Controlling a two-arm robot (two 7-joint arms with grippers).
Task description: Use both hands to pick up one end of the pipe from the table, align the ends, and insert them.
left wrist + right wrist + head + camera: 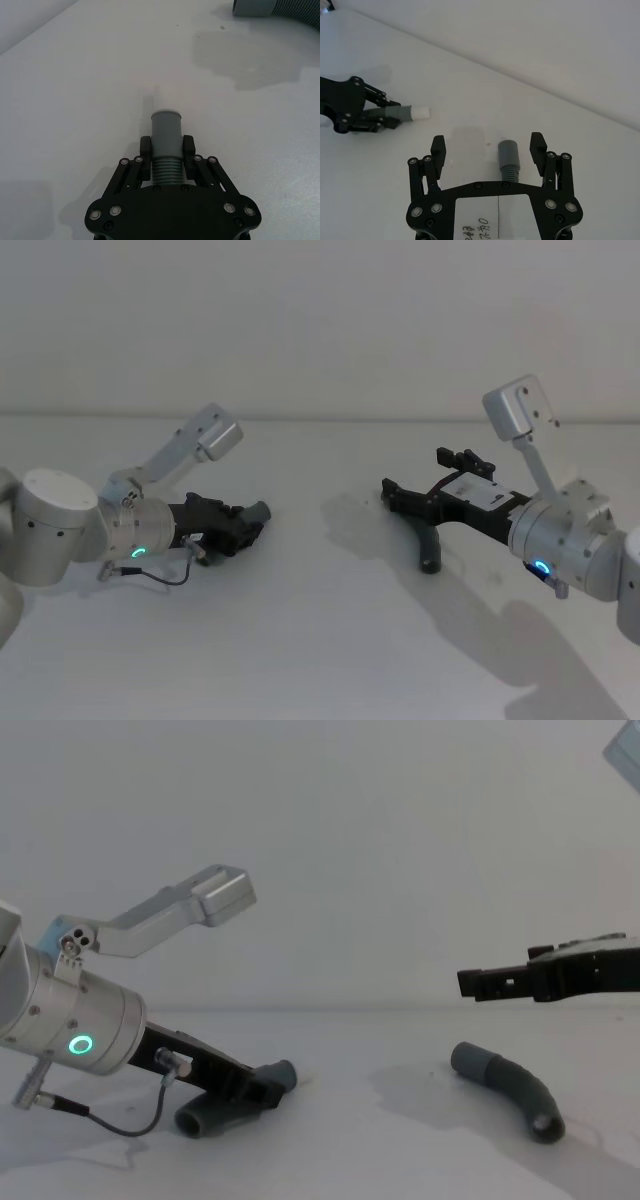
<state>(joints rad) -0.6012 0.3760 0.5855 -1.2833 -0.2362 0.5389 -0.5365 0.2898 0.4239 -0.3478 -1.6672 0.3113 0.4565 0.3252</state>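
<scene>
The left gripper [166,150] has its fingers [145,150] clamped on one hose piece [165,170], just behind its cuff [166,131]. The right gripper [488,147], fingers spread wide, hangs above the other hose piece [509,159] lying on the surface [580,130].

Left gripper [166,146] angled low, fingers clamped on a pipe piece [166,125]; right gripper [488,143] raised level, fingers spread wide

Silver wrists [60,525] with glowing ring lights [80,1044] carry black screw-studded pincers [166,145], the right pincer [488,145] white-labelled.
</scene>
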